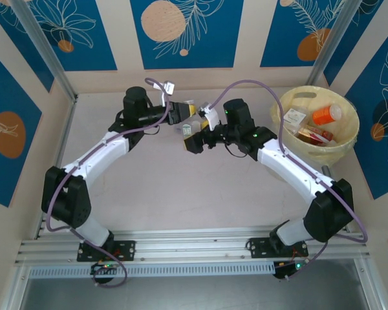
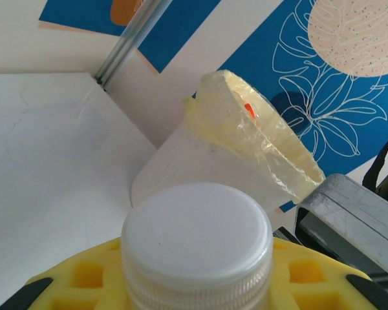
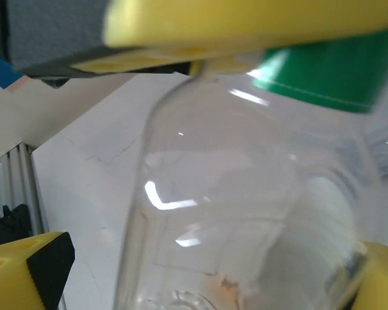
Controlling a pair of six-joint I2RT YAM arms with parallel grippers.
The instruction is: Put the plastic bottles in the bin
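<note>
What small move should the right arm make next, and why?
Probably close the right gripper on the bottle. Its jaws stand open on either side of the clear body, while the left gripper is shut on the bottle at its white cap. The bin sits on the right arm's side, so a handover looks sensible.

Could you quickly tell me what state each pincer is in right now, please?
Left pincer: closed on a white-capped bottle.
Right pincer: open around a clear green-banded bottle.
</note>
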